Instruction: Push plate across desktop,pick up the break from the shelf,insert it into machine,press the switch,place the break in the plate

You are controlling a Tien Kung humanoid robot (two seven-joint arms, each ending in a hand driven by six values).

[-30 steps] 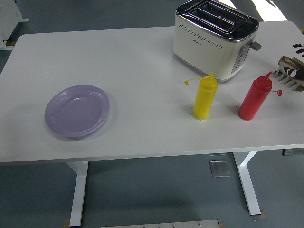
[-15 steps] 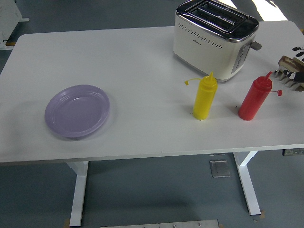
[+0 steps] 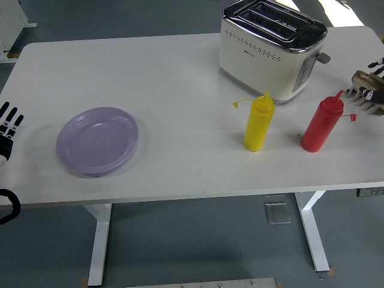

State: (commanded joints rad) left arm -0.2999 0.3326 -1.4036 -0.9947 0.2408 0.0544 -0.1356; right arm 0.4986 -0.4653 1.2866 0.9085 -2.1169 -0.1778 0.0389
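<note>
- The left hand [image 3: 8,133] enters at the table's [image 3: 168,72] left edge, fingers spread and holding nothing, just left of the purple plate [image 3: 98,140].
- First step, pushing the plate, looks about to begin; the hand must reach its rim.
- A second ago that hand was absent.
- The right hand [image 3: 377,78] is barely visible by the bread rack [image 3: 366,90]; its state is unclear.

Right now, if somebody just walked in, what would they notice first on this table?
Probably the big cream toaster at the far right of the white table, with a yellow squeeze bottle and a red squeeze bottle standing in front of it. Next, the empty purple plate near the left, with the robot's left hand at that edge, fingers spread.
</note>
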